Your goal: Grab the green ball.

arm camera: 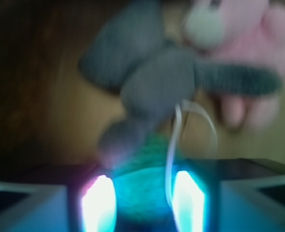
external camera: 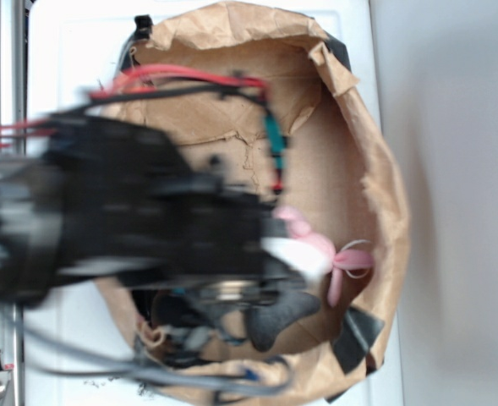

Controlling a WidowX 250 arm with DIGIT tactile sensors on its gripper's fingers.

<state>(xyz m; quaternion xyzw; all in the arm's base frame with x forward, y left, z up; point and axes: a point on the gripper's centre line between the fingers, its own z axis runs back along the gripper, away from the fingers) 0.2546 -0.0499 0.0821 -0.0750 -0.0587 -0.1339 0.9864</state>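
Observation:
In the wrist view the green ball (arm camera: 143, 188) sits low in the middle, filling the gap between my two glowing pads (arm camera: 99, 205). My gripper (arm camera: 143, 205) is shut on the ball, touching it on both sides. A grey plush toy (arm camera: 157, 79) lies just beyond the ball, one of its feet reaching down to the ball's top edge. A thin white loop (arm camera: 173, 145) crosses in front of the right pad. In the exterior view my blurred black arm (external camera: 130, 211) covers the ball and the fingers.
A pink plush toy (arm camera: 244, 43) lies beside the grey one, and shows too as the pink plush toy (external camera: 316, 249) right of the arm. Everything sits inside a bin lined with crumpled brown paper (external camera: 384, 194). Red and black cables (external camera: 189, 80) arch over the arm.

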